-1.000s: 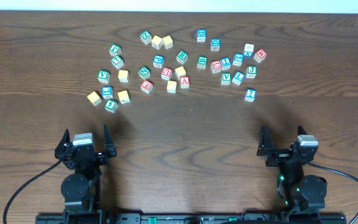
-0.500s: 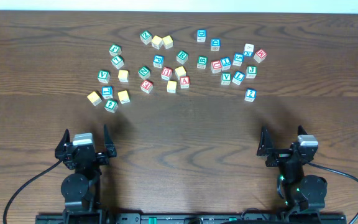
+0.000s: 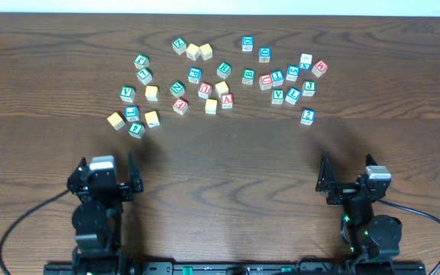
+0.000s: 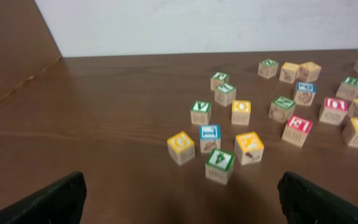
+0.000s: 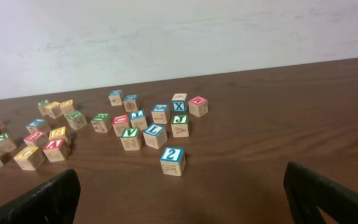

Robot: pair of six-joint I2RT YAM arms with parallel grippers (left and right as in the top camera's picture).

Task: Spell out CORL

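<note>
Shifting slightly since the earlier frame, the left arm (image 3: 98, 218) is sitting at the near edge of the tabletop (image 3: 220, 160), while every cube is lying as before. Left claw (image 3: 105, 165) and right claw (image 3: 347, 171) are both standing wide and empty, well apart from the scatter. Green R cube (image 3: 223, 69) is lying mid-scatter and blue L cube (image 3: 293, 95) toward the right. Yellow-topped cubes (image 3: 152, 92) are lying among the left and middle groups, their letters unreadable from overhead.

table (image 3: 228, 176) is showing dark wood grain, smooth, faintly glossy | cubes (image 4: 219, 166) are showing pale bare wood sides, painted tops | wall (image 5: 166, 37) is looking matt white
</note>
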